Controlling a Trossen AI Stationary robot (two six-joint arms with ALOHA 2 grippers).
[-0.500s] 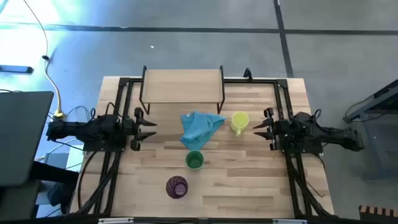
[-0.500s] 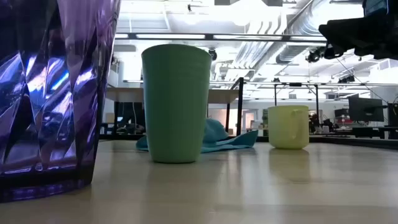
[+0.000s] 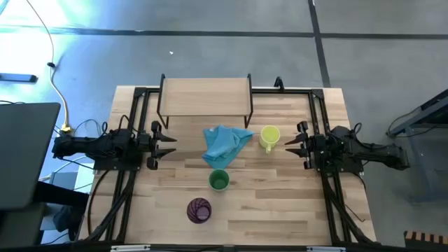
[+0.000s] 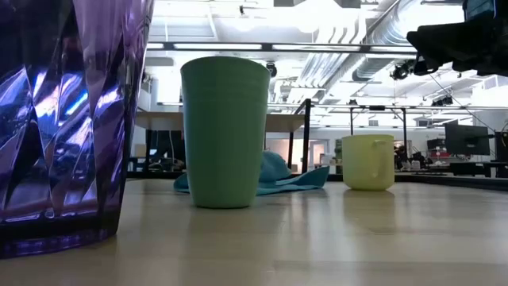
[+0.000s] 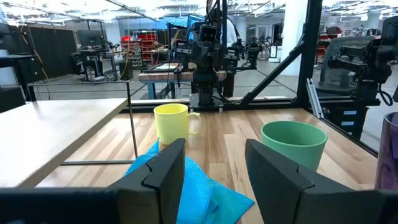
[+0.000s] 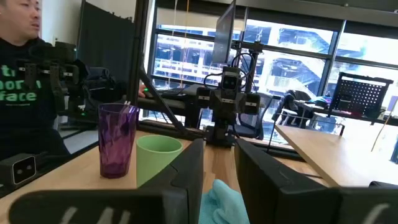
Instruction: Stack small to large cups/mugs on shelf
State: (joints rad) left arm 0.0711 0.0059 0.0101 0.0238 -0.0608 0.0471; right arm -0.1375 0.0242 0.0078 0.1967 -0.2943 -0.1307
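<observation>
The yellow mug stands mid-table, right of a crumpled light blue cloth. Nearer the front stand the green cup and the purple ribbed tumbler, all upright on their bases. The light-wood shelf on black legs sits at the table's far side. My left gripper hovers open at the left, pointing level toward the cloth. My right gripper hovers at the right, close to the mug, its fingers a little apart with nothing between them.
Black arm frames run along the table's left and right sides. A person in a dark shirt stands beyond the table's near side. Bare wood lies front right of the cups.
</observation>
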